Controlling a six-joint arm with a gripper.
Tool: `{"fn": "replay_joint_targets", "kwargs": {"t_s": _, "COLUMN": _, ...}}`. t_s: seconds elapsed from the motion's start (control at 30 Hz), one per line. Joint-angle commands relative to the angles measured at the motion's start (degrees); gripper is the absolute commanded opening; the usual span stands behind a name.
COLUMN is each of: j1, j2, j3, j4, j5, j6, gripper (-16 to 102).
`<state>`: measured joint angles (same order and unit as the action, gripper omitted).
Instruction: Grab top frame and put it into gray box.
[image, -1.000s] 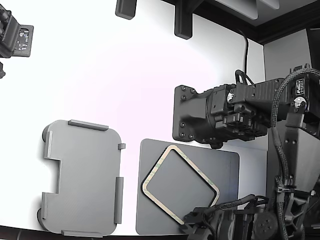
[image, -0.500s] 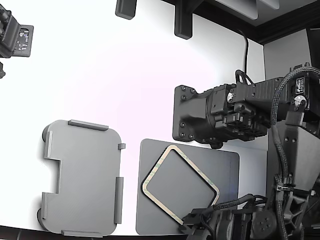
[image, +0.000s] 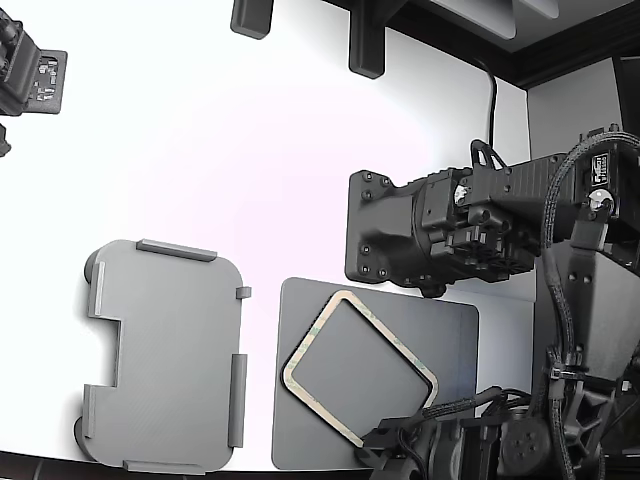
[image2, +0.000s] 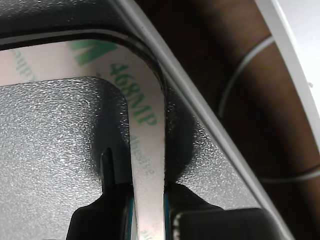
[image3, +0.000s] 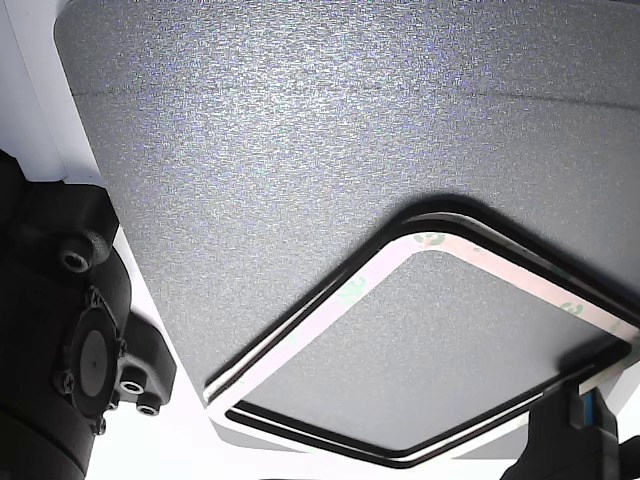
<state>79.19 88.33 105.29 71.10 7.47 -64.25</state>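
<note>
Your claw (image2: 147, 210) is pinched shut on the frame (image: 360, 367) rim, thin edge between its tips, so it can lift off the dark mat (image: 455, 345). The gray box (image: 165, 355) waits just beside, on the bench (image: 250, 150).

- Gripper (image2: 148, 212): fingertips cut off by the wrist view's edge; in the exterior view, only dark housing shows.
- Top frame (image: 359, 367): lower corner hidden behind that housing.
- Gray box (image: 165, 355): bottom edge visible.
</note>
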Motion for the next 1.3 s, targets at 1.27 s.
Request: {"fn": "replay_joint_targets", "kwargs": {"t_s": 1.27, "j1": -35.0, "j2": 14.2, "j3": -27.6, "j4": 23.7, "j5": 17.9, "j6": 95.6, "gripper": -13}}
